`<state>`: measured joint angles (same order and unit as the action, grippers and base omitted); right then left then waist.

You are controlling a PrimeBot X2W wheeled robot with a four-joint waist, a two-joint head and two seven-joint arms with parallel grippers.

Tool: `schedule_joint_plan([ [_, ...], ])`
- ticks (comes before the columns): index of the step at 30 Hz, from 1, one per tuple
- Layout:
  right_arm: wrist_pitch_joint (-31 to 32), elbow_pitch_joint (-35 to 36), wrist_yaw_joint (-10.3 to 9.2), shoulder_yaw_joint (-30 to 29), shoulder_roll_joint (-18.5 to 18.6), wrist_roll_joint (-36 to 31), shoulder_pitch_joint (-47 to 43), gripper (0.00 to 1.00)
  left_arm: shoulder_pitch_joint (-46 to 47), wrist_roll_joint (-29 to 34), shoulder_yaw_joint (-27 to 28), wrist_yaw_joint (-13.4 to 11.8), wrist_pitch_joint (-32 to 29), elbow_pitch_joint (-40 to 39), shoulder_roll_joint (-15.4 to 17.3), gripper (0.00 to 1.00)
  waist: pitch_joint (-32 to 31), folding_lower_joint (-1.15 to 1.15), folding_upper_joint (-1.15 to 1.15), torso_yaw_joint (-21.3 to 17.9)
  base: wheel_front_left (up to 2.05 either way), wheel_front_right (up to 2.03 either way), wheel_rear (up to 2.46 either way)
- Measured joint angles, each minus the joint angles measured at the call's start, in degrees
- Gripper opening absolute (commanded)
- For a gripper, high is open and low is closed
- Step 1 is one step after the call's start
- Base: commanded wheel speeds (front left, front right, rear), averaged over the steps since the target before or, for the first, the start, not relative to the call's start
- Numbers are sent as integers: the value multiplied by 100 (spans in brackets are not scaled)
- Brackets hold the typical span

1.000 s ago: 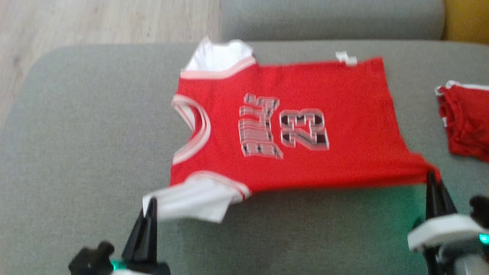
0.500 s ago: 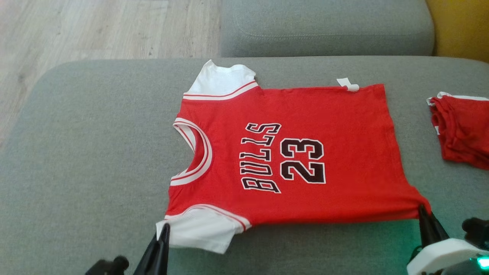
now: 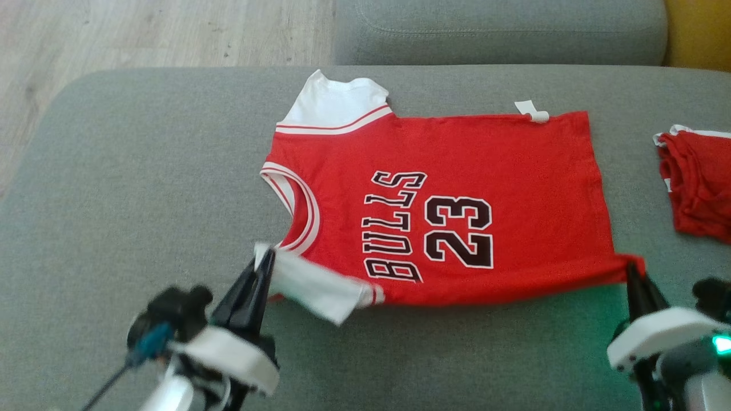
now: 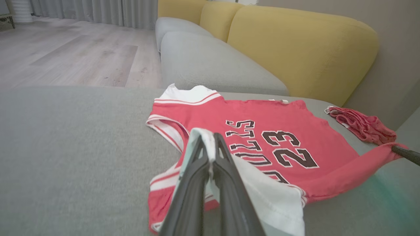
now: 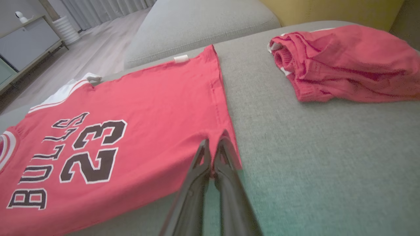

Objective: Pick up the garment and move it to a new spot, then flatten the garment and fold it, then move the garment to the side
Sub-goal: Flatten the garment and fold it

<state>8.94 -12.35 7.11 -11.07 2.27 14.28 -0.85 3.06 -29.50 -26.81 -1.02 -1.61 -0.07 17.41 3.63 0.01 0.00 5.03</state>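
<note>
Your left pincer (image 3: 266,256) is clamped shut on the near white sleeve (image 3: 311,288) of the red jersey (image 3: 514,171). In its wrist view the dark fingers (image 4: 192,183) meet, with white cloth draped over their tips. Your right pincer (image 3: 631,268) is pressed together just as tightly, nipping the near hem corner of the same jersey.

You have the jersey lying print-up on the grey sofa cushion (image 3: 143,171), its long axis running from one pincer across to the other. The neckline and sleeves are at the left pincer's end and the hem is at the right pincer's end. The "BULLS 23" print (image 3: 428,228) sits sideways to you, with the tops of its letters toward the left pincer. The near edge stretches between your two pincers. The sleeve in the left pincer is raised and drawn in over the near shoulder, just beside the striped neckline trim. The other sleeve lies flat beyond the left pincer. A small white tag (image 3: 531,111) sticks out at the far edge, beyond the right pincer.

Outward of the right pincer, apart from the jersey, a second red garment (image 3: 697,182) lies crumpled on the same cushion. Beyond the jersey you can see a grey back cushion (image 3: 497,28), a yellow cushion (image 4: 295,49) and pale wood floor (image 3: 143,28).
</note>
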Motion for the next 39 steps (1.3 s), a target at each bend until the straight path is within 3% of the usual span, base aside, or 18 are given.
schedule_joint_plan([
  [10,101,-756,0,-135,4,-135,1031,0,1700,3,-138,502,-346,1363,-156,0,198,0,0,-75,0,0,0],
  [18,-38,-1593,0,-97,10,-303,1624,0,2364,-18,-141,614,-82,2483,-344,0,364,0,0,-240,0,0,0],
  [28,-477,-2461,0,32,19,-456,2289,0,2758,-25,-123,658,347,3325,-505,0,467,0,0,-305,0,0,0],
  [29,-539,-2547,0,74,24,-477,2364,45,2776,-25,-118,659,403,3395,-517,0,479,0,0,-309,0,0,0],
  [30,-608,-2628,0,112,29,-479,2438,100,2792,-25,-105,659,479,3471,-528,12,492,0,0,-311,0,0,0],
  [32,-756,-2786,0,122,27,-519,2582,100,2848,-25,-103,666,611,3587,-537,100,511,0,0,-310,0,0,0],
  [39,-1418,-3126,0,-62,33,-595,2745,100,2944,-199,-112,766,1213,3590,-611,100,459,-1,0,-247,0,0,0],
])
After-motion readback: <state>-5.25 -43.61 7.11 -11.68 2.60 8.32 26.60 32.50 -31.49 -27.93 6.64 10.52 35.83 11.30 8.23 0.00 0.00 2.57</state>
